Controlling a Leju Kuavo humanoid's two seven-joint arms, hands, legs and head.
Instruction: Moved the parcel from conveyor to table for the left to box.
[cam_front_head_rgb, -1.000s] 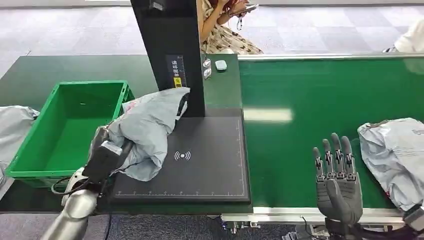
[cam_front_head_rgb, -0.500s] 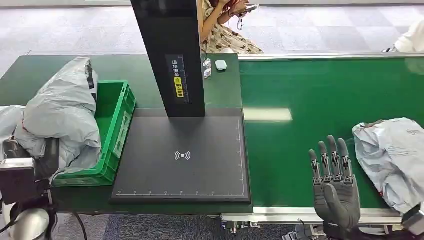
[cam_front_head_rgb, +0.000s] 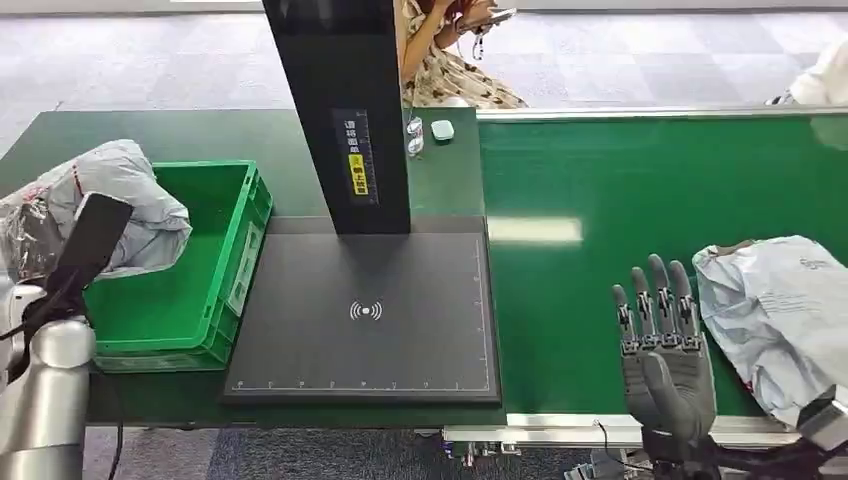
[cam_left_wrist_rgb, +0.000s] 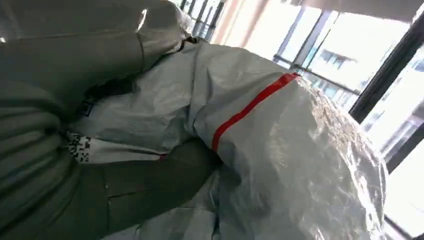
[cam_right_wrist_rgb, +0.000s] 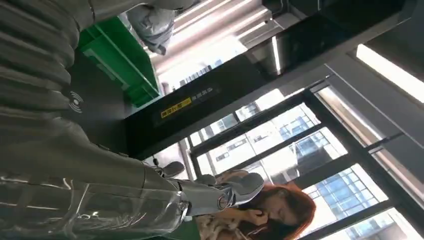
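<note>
Crinkled grey plastic parcel (cam_front_head_rgb: 120, 205); green box (cam_front_head_rgb: 180, 290)

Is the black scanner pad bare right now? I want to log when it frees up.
Yes, in the head view the black scanner pad has nothing on it; the grey parcel is held over the green crate.

I see a yellow label (cam_front_head_rgb: 356, 187) with dark characters on the black scanner column (cam_front_head_rgb: 340, 110), white characters printed above it; all too small for me to read. The same yellow label shows in the right wrist view. White wireless-wave symbol (cam_front_head_rgb: 365, 311) sits mid black scanning pad (cam_front_head_rgb: 300, 340); white ruler ticks run along the pad's near and right edges, no numbers legible. On the grey parcel (cam_left_wrist_rgb: 280, 165) I get a printed code patch (cam_left_wrist_rgb: 77, 146), blurred, unreadable, plus a red stripe.
</note>
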